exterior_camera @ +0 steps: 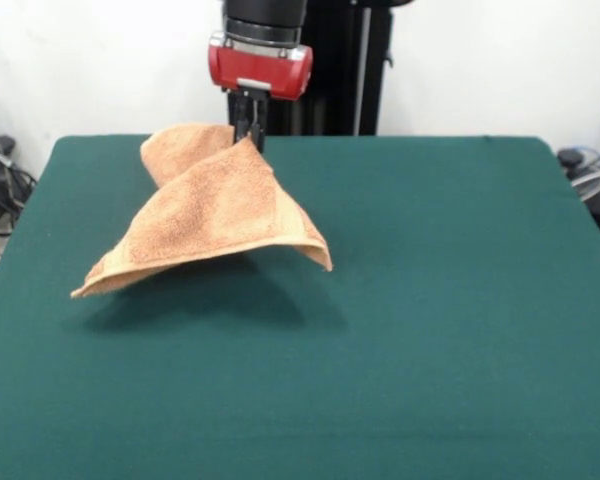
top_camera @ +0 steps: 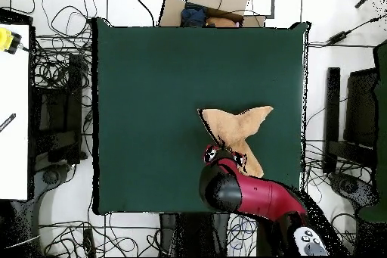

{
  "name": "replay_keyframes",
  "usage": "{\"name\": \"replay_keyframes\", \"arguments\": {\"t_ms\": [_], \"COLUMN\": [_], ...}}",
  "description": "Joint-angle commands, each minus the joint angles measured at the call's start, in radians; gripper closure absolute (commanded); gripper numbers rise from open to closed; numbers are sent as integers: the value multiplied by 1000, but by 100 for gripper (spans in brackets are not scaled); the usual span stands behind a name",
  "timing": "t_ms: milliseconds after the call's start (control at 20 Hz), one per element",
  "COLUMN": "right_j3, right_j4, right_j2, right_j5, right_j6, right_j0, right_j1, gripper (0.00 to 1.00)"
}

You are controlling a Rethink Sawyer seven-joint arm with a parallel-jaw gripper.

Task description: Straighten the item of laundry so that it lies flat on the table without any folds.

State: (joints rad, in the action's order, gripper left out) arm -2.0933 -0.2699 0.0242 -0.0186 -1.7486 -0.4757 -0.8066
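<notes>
Tan terry-cloth towel (exterior_camera: 215, 215) hangs lifted from the dark green counter (exterior_camera: 430, 330), pinched at its upper point by the claw (exterior_camera: 248, 128); the claw's dark fingers are clenched on the cloth just below the red wrist housing (exterior_camera: 260, 68); from the held point the fabric fans downward and outward, one corner reaching toward the picture's left, another toward the right, both lower edges apparently clear of the felt with a shadow beneath; a further fold of the towel curls behind the claw on the left side; a woven border band runs along the lower hem; seen from overhead, the towel (top_camera: 233, 128) lies over the counter's right-hand half (top_camera: 151, 104), near the robot's edge, with the red and black arm (top_camera: 253, 194) reaching over it; cables cover the floor around the counter.
</notes>
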Motion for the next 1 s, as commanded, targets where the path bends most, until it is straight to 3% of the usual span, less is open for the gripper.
{"name": "replay_keyframes", "arguments": {"t_ms": [50, 1000], "right_j3": [-43, 0], "right_j4": [42, 64], "right_j2": [71, 61], "right_j5": [-47, -69], "right_j6": [-165, -157], "right_j0": [36, 55], "right_j1": [4, 21], "gripper": [100, 100]}}
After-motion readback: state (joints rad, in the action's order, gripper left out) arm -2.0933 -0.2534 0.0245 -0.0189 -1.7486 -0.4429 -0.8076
